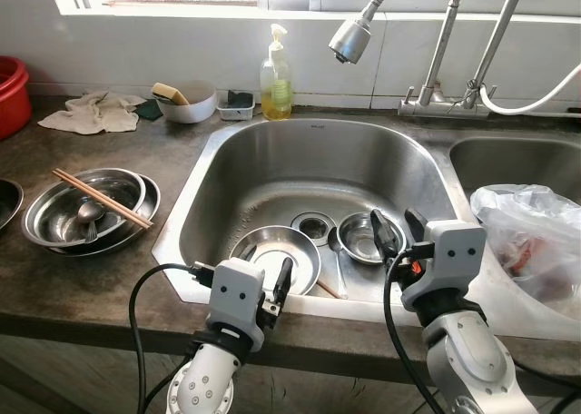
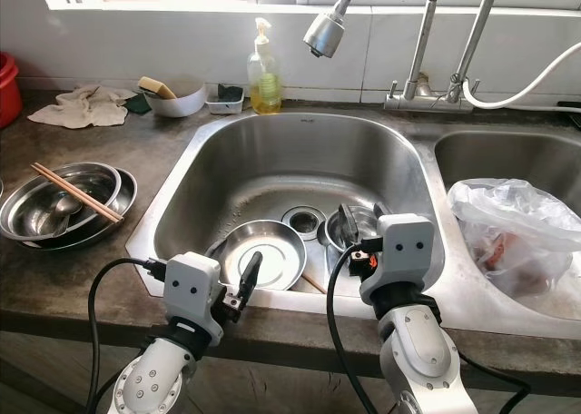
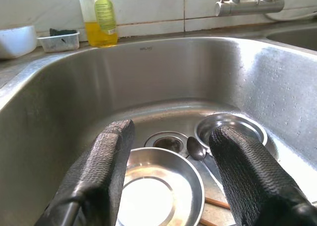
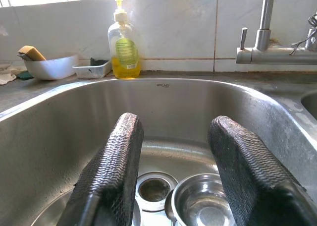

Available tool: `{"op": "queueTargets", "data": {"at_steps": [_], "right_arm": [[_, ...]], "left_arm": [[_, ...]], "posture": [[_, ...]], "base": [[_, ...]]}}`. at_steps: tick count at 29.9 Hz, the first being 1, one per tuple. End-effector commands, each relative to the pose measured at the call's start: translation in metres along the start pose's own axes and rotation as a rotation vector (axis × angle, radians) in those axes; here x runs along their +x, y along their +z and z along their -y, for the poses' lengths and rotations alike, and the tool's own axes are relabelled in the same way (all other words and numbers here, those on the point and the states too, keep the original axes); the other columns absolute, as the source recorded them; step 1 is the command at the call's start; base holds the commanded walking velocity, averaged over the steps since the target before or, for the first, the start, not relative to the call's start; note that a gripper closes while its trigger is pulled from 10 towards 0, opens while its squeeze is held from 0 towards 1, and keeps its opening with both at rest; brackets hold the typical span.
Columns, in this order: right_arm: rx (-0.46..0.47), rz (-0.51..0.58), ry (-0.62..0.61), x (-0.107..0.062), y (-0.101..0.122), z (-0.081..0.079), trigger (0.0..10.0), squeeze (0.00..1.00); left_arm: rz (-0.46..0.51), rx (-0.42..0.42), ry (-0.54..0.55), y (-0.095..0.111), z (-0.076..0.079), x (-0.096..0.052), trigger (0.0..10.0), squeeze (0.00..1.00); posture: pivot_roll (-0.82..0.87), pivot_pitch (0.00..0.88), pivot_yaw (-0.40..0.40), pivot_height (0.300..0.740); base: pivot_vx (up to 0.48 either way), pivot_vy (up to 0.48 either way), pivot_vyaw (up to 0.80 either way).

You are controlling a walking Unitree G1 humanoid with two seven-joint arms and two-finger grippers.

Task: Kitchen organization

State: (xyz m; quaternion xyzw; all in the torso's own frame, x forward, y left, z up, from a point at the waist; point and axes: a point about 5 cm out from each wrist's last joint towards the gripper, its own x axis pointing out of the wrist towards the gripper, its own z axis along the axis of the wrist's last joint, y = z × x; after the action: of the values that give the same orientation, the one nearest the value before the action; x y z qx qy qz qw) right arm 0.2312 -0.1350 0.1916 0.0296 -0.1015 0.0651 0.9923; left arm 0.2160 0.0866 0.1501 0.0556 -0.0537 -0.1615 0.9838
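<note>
Over the sink's near rim, both grippers hover w/ fingers spread wide and nothing between them. The left gripper (image 1: 277, 285) sits just above the front edge of the sink (image 1: 272, 151); directly below and ahead of its fingertips lies the wide steel plate (image 1: 275, 258), flat on the basin floor. The right gripper (image 1: 392, 227) is a bit further in and higher, its fingers apart over the small steel bowl (image 1: 360, 236), not touching it. Between the two grippers, on the basin floor, a spoon (image 3: 196, 149) lies beside the bowl w/ its handle running toward the near wall, and a chopstick end (image 1: 329, 290) pokes out by the plate's edge. Just beyond the plate & bowl is the drain (image 1: 313, 223).

Far past both grippers, on the back ledge: soap bottle (image 1: 276, 73) w/ yellow liquid, a small tray (image 1: 236, 105), and a white bowl (image 1: 188, 103) holding a sponge. A rag (image 1: 91, 113) lies further out to the left gripper's side. Well off to the left gripper's side on the counter (image 1: 54, 287), stacked steel bowls (image 1: 91, 210) carry a pair of chopsticks (image 1: 100, 197) across the top and a spoon inside. To the right gripper's side, a plastic bag (image 1: 531, 237) rests in the second basin. The pull-down faucet head (image 1: 349, 40) hangs above the basin.
</note>
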Motion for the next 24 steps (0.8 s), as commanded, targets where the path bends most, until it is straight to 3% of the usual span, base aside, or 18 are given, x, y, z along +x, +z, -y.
{"op": "queueTargets", "data": {"at_steps": [1, 24], "right_arm": [[-0.001, 0.002, 0.007, 0.0013, -0.0012, -0.0023, 10.0, 0.0], [0.032, 0.001, 0.014, 0.0084, -0.0029, -0.0073, 10.0, 0.0]], "left_arm": [[0.003, 0.003, -0.001, 0.0004, 0.0007, -0.0019, 10.0, 0.0], [-0.018, 0.006, 0.002, -0.0033, 0.0013, -0.0041, 10.0, 0.0]], "posture": [[0.14, 0.067, -0.021, 0.74], [0.15, 0.076, -0.017, 0.74]], "base": [[0.0, 0.0, 0.0], [0.0, 0.0, 0.0]]}}
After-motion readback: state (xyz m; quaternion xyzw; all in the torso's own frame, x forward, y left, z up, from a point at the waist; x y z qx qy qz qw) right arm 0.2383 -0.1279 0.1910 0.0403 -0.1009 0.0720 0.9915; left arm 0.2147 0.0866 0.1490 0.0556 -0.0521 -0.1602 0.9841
